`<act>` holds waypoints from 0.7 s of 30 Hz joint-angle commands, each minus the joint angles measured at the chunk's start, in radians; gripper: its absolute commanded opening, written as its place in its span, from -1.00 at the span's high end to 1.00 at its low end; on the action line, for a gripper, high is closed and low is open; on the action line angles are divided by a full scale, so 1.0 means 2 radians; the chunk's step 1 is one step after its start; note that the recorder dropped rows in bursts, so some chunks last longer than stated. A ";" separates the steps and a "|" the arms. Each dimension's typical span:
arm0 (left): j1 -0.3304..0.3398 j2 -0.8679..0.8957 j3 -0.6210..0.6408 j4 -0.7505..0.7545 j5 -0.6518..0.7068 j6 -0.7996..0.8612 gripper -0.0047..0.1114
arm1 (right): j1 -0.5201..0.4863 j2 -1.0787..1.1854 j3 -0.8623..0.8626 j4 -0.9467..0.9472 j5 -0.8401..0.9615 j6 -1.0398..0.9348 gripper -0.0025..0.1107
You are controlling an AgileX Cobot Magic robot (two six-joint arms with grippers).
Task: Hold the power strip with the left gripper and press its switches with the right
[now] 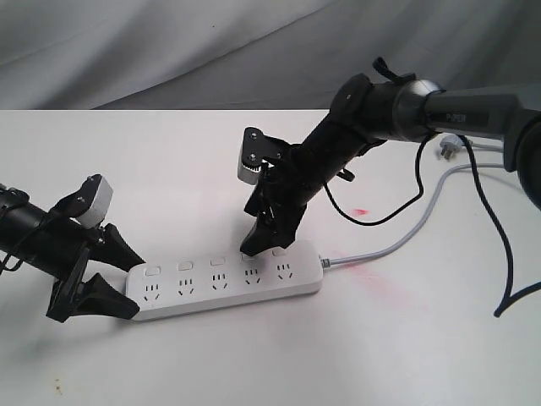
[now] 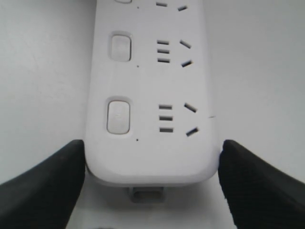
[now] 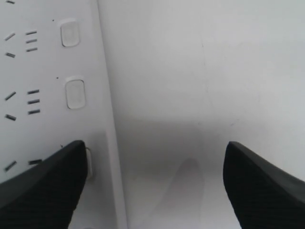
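Observation:
The white power strip (image 1: pixel 224 283) lies flat on the white table, its grey cord (image 1: pixel 406 241) running off to the right. My left gripper (image 1: pixel 131 286) clamps the strip's left end, and in the left wrist view both black fingers (image 2: pixel 47 186) press against the sides of the power strip (image 2: pixel 150 95). Three switches (image 1: pixel 185 266) show free in a row. My right gripper (image 1: pixel 269 241) stands open over the cord end. One of its fingers (image 3: pixel 43 181) rests on a switch (image 3: pixel 88 162); the other hangs over bare table beyond the strip (image 3: pixel 43 95).
A grey plug (image 1: pixel 448 150) lies at the far right of the table, behind the right arm. A black cable (image 1: pixel 499 254) loops down from that arm at the right edge. Grey cloth hangs behind the table.

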State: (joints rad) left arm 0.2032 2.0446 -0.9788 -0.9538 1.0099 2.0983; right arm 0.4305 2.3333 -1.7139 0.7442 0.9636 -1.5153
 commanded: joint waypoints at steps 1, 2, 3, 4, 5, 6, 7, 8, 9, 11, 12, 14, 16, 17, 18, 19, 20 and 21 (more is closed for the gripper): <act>-0.004 0.002 0.000 -0.001 -0.010 -0.002 -0.05 | 0.000 0.006 0.004 -0.031 -0.006 -0.001 -0.33; -0.004 0.002 0.000 -0.001 -0.010 -0.002 -0.05 | 0.000 0.006 0.004 -0.031 -0.006 0.000 -0.33; -0.004 0.002 0.000 -0.001 -0.010 -0.002 -0.05 | 0.000 0.006 0.004 -0.032 -0.006 0.001 -0.33; -0.004 0.002 0.000 -0.001 -0.010 -0.002 -0.05 | 0.000 0.006 0.004 -0.032 -0.006 0.001 -0.33; -0.004 0.002 0.000 -0.001 -0.010 -0.002 -0.05 | 0.000 0.006 0.004 -0.032 -0.006 0.001 -0.33; -0.004 0.002 0.000 -0.001 -0.010 -0.002 -0.05 | 0.002 0.006 0.004 -0.032 -0.006 0.001 -0.33; -0.004 0.002 0.000 -0.001 -0.010 -0.002 -0.05 | 0.004 0.006 0.004 -0.033 -0.006 0.001 -0.33; -0.004 0.002 0.000 -0.001 -0.010 -0.002 -0.05 | 0.006 0.006 0.004 -0.036 -0.007 0.001 -0.33; -0.004 0.002 0.000 -0.001 -0.010 -0.002 -0.05 | 0.010 0.006 0.004 -0.038 -0.009 0.002 -0.33; -0.004 0.002 0.000 -0.001 -0.010 -0.002 -0.05 | 0.017 0.006 0.004 -0.041 -0.018 0.002 -0.33; -0.004 0.002 0.000 -0.001 -0.010 -0.002 -0.05 | 0.021 0.006 0.004 -0.047 -0.025 0.002 -0.33; -0.004 0.002 0.000 -0.001 -0.010 -0.002 -0.05 | 0.024 0.006 0.004 -0.055 -0.037 0.009 -0.33; -0.004 0.002 0.000 -0.001 -0.010 -0.002 -0.05 | 0.024 0.006 0.004 -0.055 -0.041 0.012 -0.33; -0.004 0.002 0.000 -0.001 -0.010 -0.002 -0.05 | 0.024 0.006 0.004 -0.055 -0.041 0.013 -0.33; -0.004 0.002 0.000 -0.001 -0.010 -0.002 -0.05 | 0.023 0.006 0.004 -0.056 -0.041 0.015 -0.33; -0.004 0.002 0.000 -0.001 -0.010 -0.002 -0.05 | 0.023 0.006 0.004 -0.057 -0.040 0.016 -0.33; -0.004 0.002 0.000 -0.001 -0.010 -0.002 -0.05 | 0.023 0.006 0.004 -0.057 -0.040 0.016 -0.33; -0.004 0.002 0.000 -0.001 -0.010 -0.002 -0.05 | 0.024 0.006 0.007 -0.057 -0.040 0.016 -0.33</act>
State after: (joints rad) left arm 0.2032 2.0446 -0.9788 -0.9538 1.0099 2.0983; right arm 0.4758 2.3250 -1.7157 0.6848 0.9026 -1.4792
